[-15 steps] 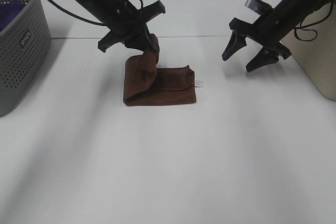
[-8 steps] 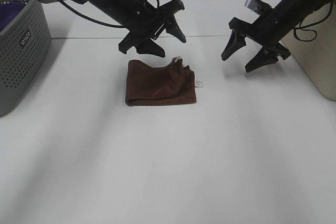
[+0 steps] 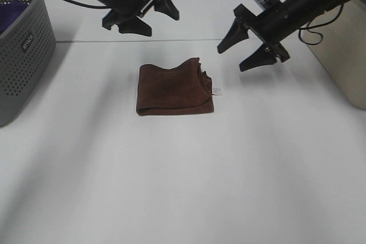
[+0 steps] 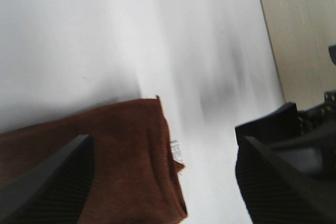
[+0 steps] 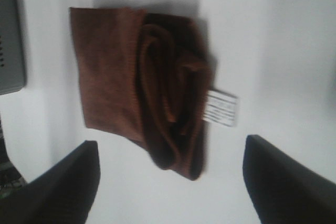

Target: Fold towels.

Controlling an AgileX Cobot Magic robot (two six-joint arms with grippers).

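The dark reddish-brown towel (image 3: 174,90) lies loosely bunched in an uneven shape on the white table, its small white tag (image 3: 217,91) sticking out at its right edge. It also shows in the left wrist view (image 4: 94,156) and in the right wrist view (image 5: 142,85), where the tag (image 5: 221,108) is plain. My left gripper (image 3: 153,18) is open and empty, raised behind and left of the towel. My right gripper (image 3: 243,55) is open and empty, above the table to the towel's right.
A grey perforated basket (image 3: 23,55) with purple cloth inside stands at the left edge. A beige box (image 3: 343,50) stands at the right edge. The table's back edge runs just behind the towel.
My left gripper let go of the towel's lifted flap, which dropped into a loose, uneven bunch, and then rose and pulled back to the left. My right gripper moved left toward the towel.
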